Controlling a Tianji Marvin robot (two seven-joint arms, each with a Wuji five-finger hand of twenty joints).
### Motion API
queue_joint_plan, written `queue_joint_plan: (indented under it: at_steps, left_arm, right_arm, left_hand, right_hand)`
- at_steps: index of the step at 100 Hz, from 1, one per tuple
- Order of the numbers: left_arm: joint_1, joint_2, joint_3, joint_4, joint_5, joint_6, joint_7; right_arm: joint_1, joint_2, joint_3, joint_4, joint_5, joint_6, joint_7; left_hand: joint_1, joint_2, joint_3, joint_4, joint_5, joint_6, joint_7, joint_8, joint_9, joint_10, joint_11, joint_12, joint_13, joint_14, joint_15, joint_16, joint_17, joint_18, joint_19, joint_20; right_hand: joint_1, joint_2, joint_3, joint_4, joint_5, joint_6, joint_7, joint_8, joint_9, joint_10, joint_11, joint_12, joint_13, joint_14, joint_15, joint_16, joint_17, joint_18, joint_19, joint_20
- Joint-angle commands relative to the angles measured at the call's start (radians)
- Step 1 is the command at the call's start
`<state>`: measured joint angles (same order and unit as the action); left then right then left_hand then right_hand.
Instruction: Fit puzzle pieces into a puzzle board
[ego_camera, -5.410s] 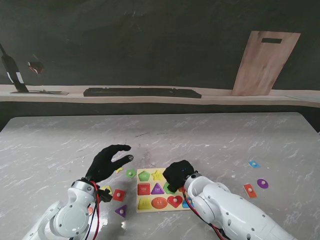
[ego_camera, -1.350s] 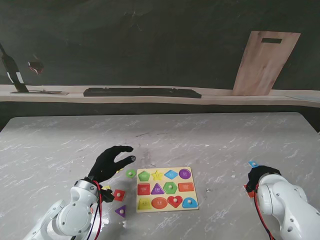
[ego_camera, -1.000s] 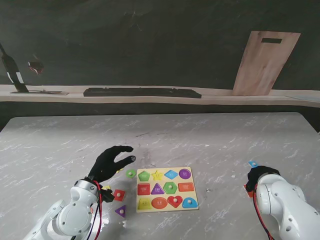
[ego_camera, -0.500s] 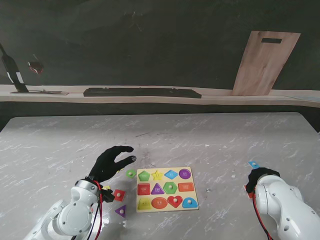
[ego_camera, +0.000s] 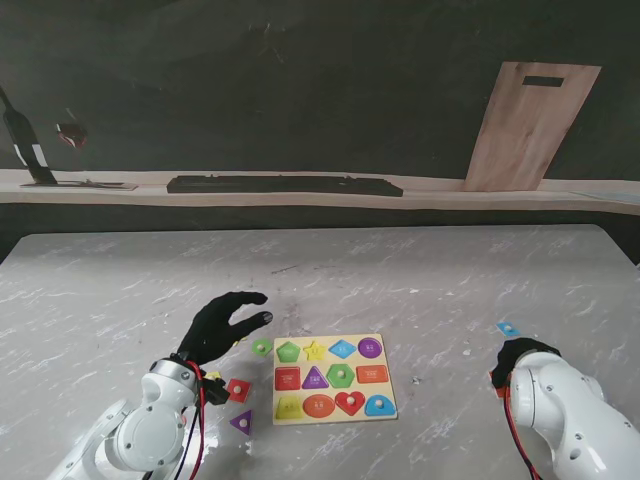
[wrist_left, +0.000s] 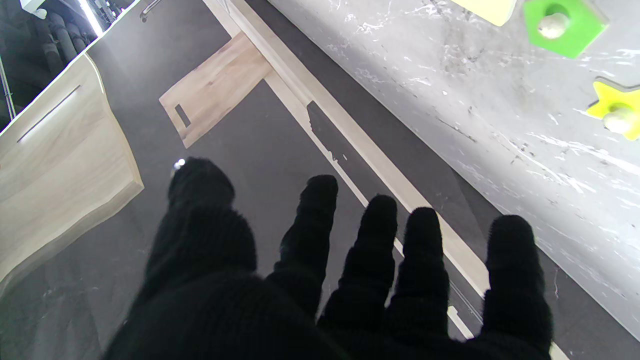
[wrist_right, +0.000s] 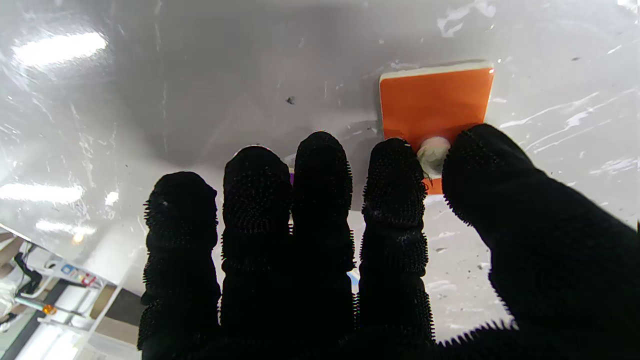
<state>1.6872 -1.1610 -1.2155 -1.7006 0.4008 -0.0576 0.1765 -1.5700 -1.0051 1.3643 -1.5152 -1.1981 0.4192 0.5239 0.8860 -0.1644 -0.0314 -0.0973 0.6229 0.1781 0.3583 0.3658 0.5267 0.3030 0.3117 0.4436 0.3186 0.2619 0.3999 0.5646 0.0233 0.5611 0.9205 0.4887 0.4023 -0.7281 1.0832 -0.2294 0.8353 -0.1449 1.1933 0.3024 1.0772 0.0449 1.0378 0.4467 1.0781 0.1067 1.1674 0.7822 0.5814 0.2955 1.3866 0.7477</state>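
At the lower right of the stand view, the right hand is pressed down on an orange piece, whose white knob is pinched between thumb and forefinger. At lower centre the puzzle board lies flat. Left of it, the left hand is held spread, grasping nothing.

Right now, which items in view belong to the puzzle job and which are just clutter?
Job:
- puzzle board
- orange piece at the right hand, thumb and finger on its knob
- blue piece
- green piece, red piece, purple triangle near the open left hand

Clutter:
- wooden cutting board
- black bar on the ledge
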Motion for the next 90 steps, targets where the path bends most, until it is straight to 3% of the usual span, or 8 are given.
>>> queue_joint_plan:
  at_steps: [1,47,70,90]
  left_arm:
    - [0.002,-0.001,0.001,-0.004,-0.003,0.002,-0.001]
    - [0.003,-0.001,0.0,-0.004,-0.004,0.001,-0.002]
    - [0.006,-0.001,-0.004,-0.006,-0.003,0.0,0.0]
    - [0.01,-0.001,-0.009,-0.009,-0.001,-0.002,0.004]
  right_arm:
    - [-0.027,-0.005,0.002,0.007,-0.011,-0.012,-0.025]
    - [-0.099,-0.021,0.049,-0.114,-0.078,-0.242,-0.237]
    - [-0.053,-0.019,-0.029,-0.106,-0.059,-0.363,-0.343]
    - [0.004,-0.019,-0.132,-0.083,-0.029,-0.418,-0.396]
  left_hand:
    - [0.011,0.034,-0.011,0.022,0.011,-0.008,-0.01,-0.005,-0.006,-0.003,-0.01,-0.014,0.001,0.009,-0.007,0.002,-0.006,-0.171,-0.005,-0.009]
    - [0.011,0.035,-0.011,0.022,0.01,-0.008,-0.011,-0.004,-0.005,-0.006,-0.01,-0.014,0.002,0.009,-0.007,0.002,-0.006,-0.171,-0.006,-0.009]
    - [0.01,0.036,-0.011,0.022,0.009,-0.008,-0.011,-0.004,-0.006,-0.005,-0.01,-0.014,0.002,0.008,-0.007,0.002,-0.005,-0.171,-0.005,-0.009]
    - [0.011,0.035,-0.011,0.022,0.01,-0.007,-0.01,-0.004,-0.005,-0.004,-0.009,-0.014,0.001,0.009,-0.007,0.002,-0.006,-0.171,-0.005,-0.009]
  right_hand:
    - [0.074,-0.037,0.102,0.022,0.048,-0.112,-0.018,-0.02,0.05,0.002,0.014,-0.02,0.045,0.011,0.034,0.0,0.021,0.036,0.052,0.014]
    - [0.043,-0.148,0.181,0.051,0.099,-0.141,-0.006,-0.03,0.088,-0.012,0.025,-0.055,0.074,-0.004,0.04,0.002,0.044,0.023,0.061,0.008]
    - [0.034,-0.159,0.198,0.048,0.103,-0.15,0.0,-0.035,0.094,-0.018,0.027,-0.061,0.079,-0.009,0.04,0.003,0.05,0.02,0.061,0.006]
    - [0.031,-0.158,0.202,0.045,0.102,-0.154,0.002,-0.038,0.095,-0.021,0.028,-0.062,0.081,-0.015,0.038,0.004,0.053,0.016,0.061,0.005]
